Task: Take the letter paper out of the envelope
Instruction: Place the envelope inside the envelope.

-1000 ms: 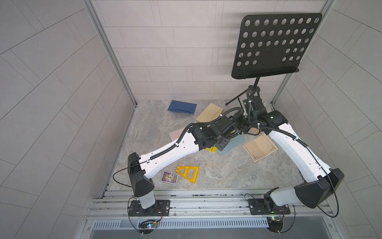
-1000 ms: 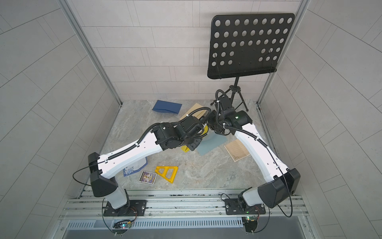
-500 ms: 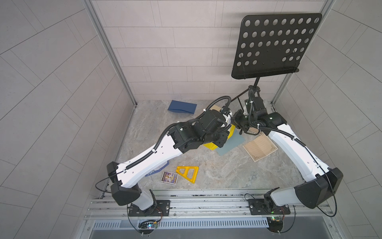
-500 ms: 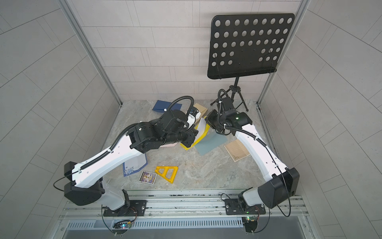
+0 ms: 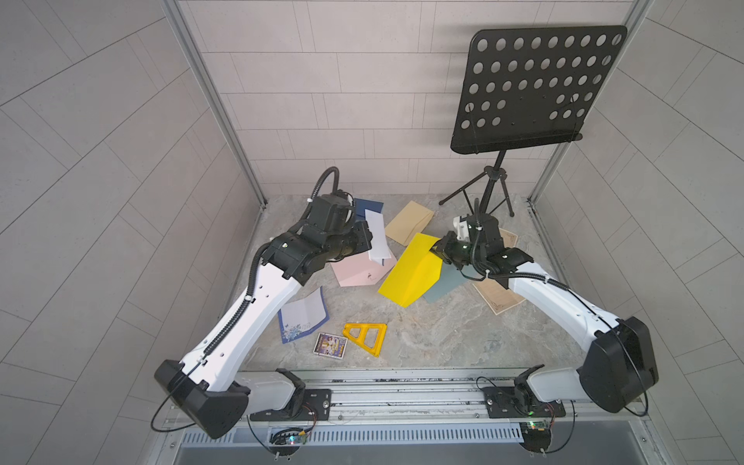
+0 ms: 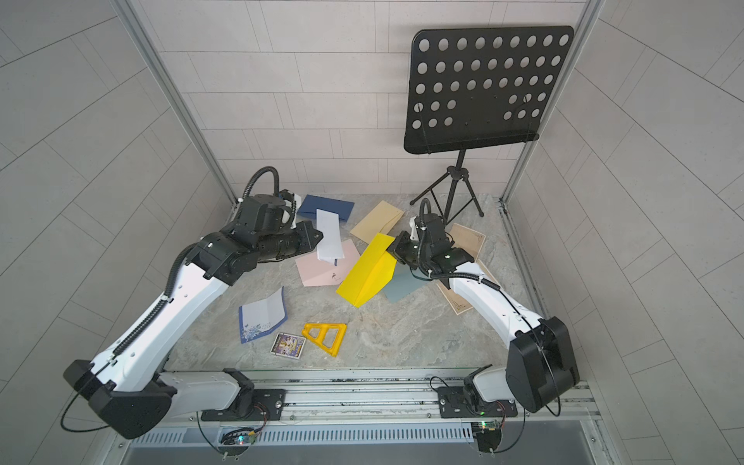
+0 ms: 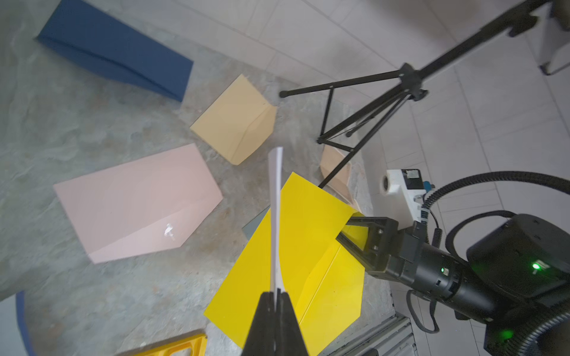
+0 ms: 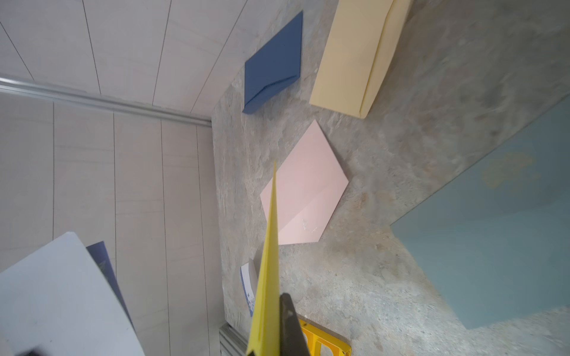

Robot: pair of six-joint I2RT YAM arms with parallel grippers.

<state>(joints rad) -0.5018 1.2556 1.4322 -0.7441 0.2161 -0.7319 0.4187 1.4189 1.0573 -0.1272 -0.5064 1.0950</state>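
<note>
Over the grey table (image 5: pixel 435 334) the yellow envelope (image 5: pixel 410 273) hangs tilted from the right gripper (image 7: pixel 343 228), whose jaws are pinched closed on its upper corner; the white letter paper (image 5: pixel 377 237) is clear of it, held apart and on edge by the left gripper (image 7: pixel 275 297), jaws clamped tight on one end of the sheet; the removal looks done. Light, thin and floppy, the folded sheet bows in the grip; it is best pinched near an edge or fold, gently, since it would crease easily.
</note>
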